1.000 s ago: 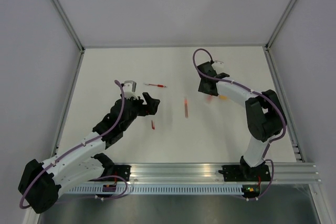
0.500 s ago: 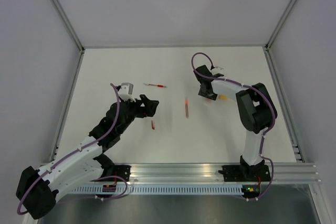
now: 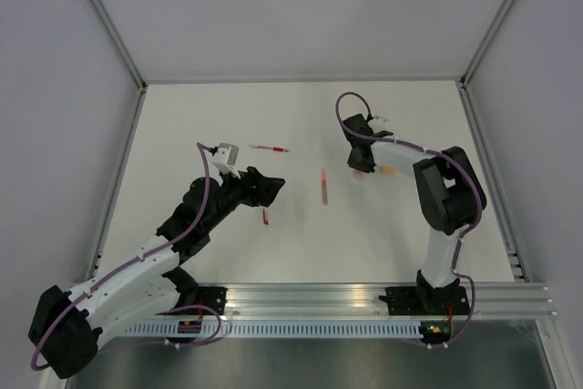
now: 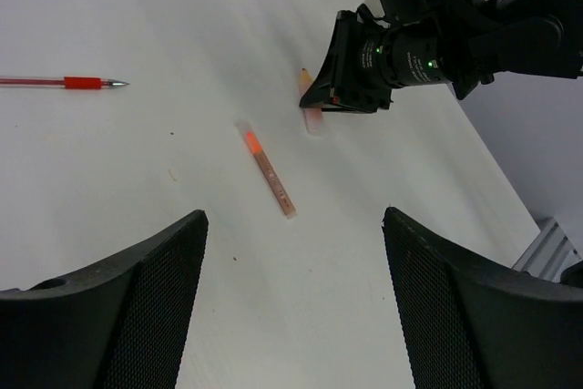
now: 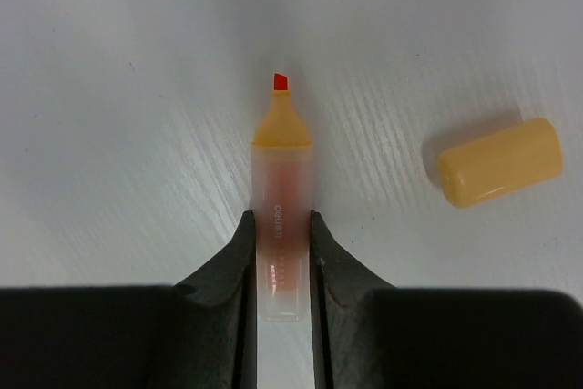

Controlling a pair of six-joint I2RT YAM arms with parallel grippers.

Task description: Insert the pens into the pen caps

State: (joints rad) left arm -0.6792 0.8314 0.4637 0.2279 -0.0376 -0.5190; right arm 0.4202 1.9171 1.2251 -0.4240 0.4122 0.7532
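Observation:
My right gripper point(image 5: 278, 248) is low on the table, its jaws pressed on both sides of a translucent highlighter pen point(image 5: 281, 189) with an orange collar and red tip. The pen lies flat, tip pointing away. A stubby orange cap point(image 5: 499, 162) lies loose to its right, also in the top view point(image 3: 387, 169). My left gripper point(image 4: 293, 234) is open and empty above the table. A slim orange pen point(image 4: 269, 170) lies ahead of it, also in the top view point(image 3: 322, 186). A slim red pen point(image 4: 64, 82) lies far left. A small red cap point(image 3: 265, 216) lies near the left gripper point(image 3: 266, 187).
The right gripper point(image 3: 358, 158) and its arm stand at the table's right middle. The white table point(image 3: 182, 134) is fenced by a metal frame point(image 3: 118, 166) and grey walls. A slotted rail point(image 3: 364, 298) runs along the near edge.
The right gripper came down over the highlighter pen and now grips it. The left gripper moved slightly right, toward the orange pen.

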